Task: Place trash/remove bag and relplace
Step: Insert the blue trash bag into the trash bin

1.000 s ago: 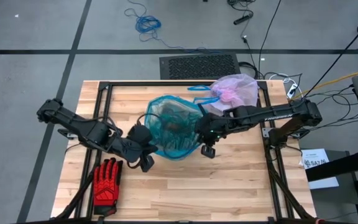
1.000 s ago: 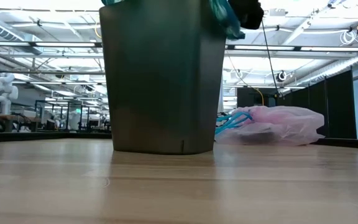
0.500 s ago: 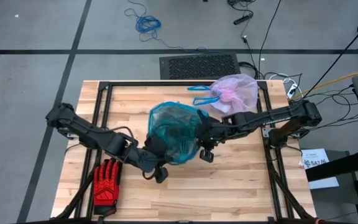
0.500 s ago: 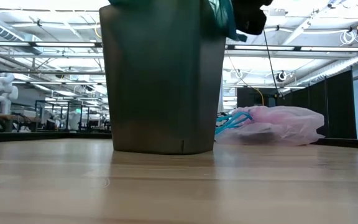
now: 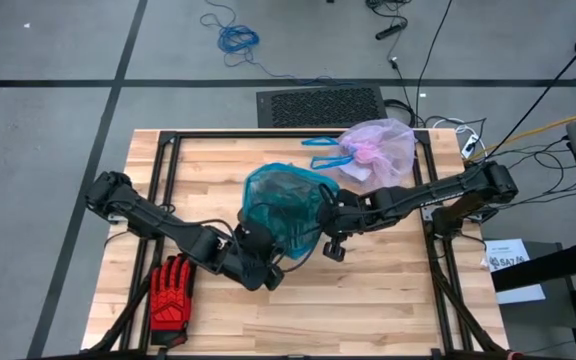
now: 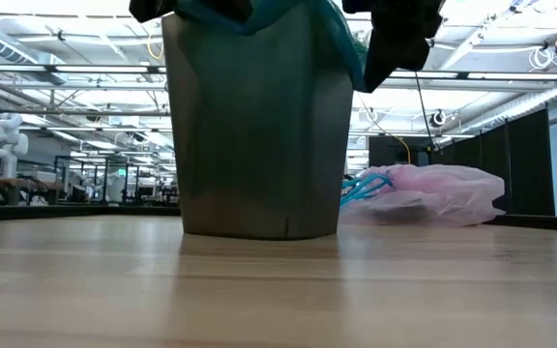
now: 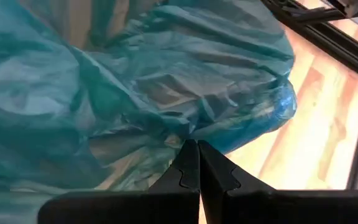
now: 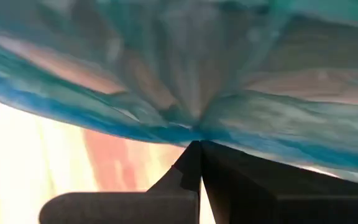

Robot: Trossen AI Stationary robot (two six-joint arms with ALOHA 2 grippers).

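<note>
A teal-blue plastic bag (image 5: 283,208) is spread over the mouth of a dark grey bin (image 6: 259,126) at the table's middle, with its edge draped over the bin's rim (image 6: 348,43). My left gripper (image 5: 266,258) is shut on the bag at the bin's near-left side. My right gripper (image 5: 320,222) is shut on it at the bin's right side. The pale pink bag (image 5: 378,148), knotted shut with blue handles, lies on its side on the table at the far right. No trash shows. My left gripper pinches a gathered fold of the teal bag's edge (image 7: 180,138) between its shut fingertips, slanting down from the near left. The film spreads away from the fingers in creases over the bin. My right gripper pinches the teal bag's edge (image 8: 194,132) between its shut fingertips, slanting down from the table's right. Folds fan out from the pinch, and the film is drawn taut across the bin's mouth.
A red-and-black glove (image 5: 171,292) lies near the table's near-left corner. Black frame rails (image 5: 168,150) run along the table's left, far and right sides. Bare wood (image 5: 368,300) lies between the bin and the near edge.
My left gripper has swung toward the near right and sunk, dragging the teal bag's near edge with it. My right gripper has sunk beside the bin's right side. The bag's mouth has drawn in and come lower over the bin's rim. Both grippers have stayed shut.
</note>
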